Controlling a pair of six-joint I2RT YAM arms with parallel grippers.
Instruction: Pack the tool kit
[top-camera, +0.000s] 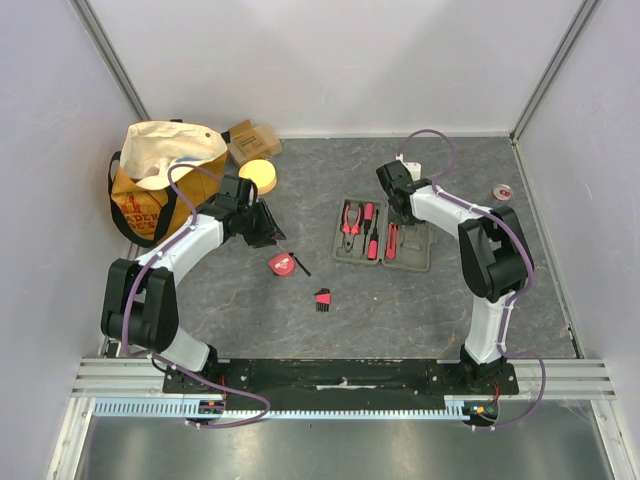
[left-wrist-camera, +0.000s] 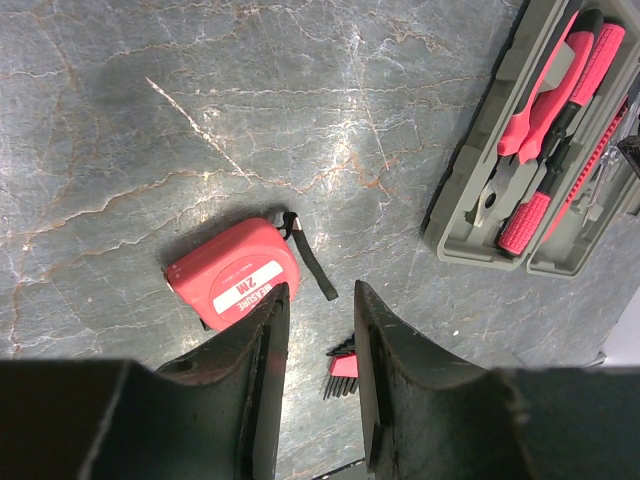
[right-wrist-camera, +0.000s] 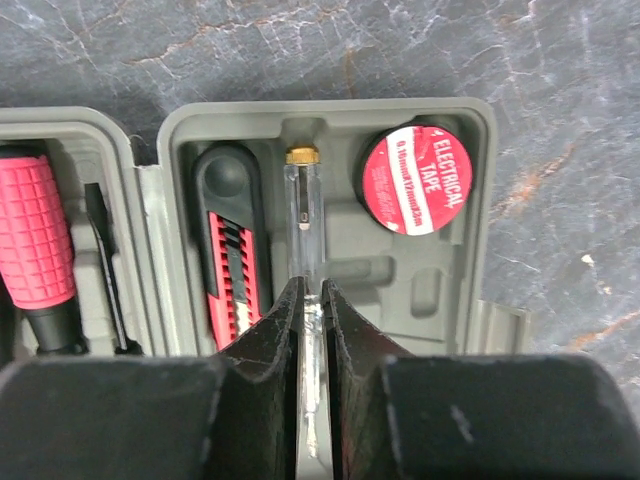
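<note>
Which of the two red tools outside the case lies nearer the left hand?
The tape measure, just beside the left hand; the hex key set lies farther off.

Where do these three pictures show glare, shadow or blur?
Top view: even light, only soft shadows on the table. Left wrist view: a pale sheen on the table beyond the tape measure; the left gripper is dark. Right wrist view: the case is sharp; a glint runs along the clear screwdriver under the right gripper.

The case (right-wrist-camera: 400, 275) is moulded in matt grey-green plastic; the screwdriver (right-wrist-camera: 303, 210) is made of clear, glossy plastic.
</note>
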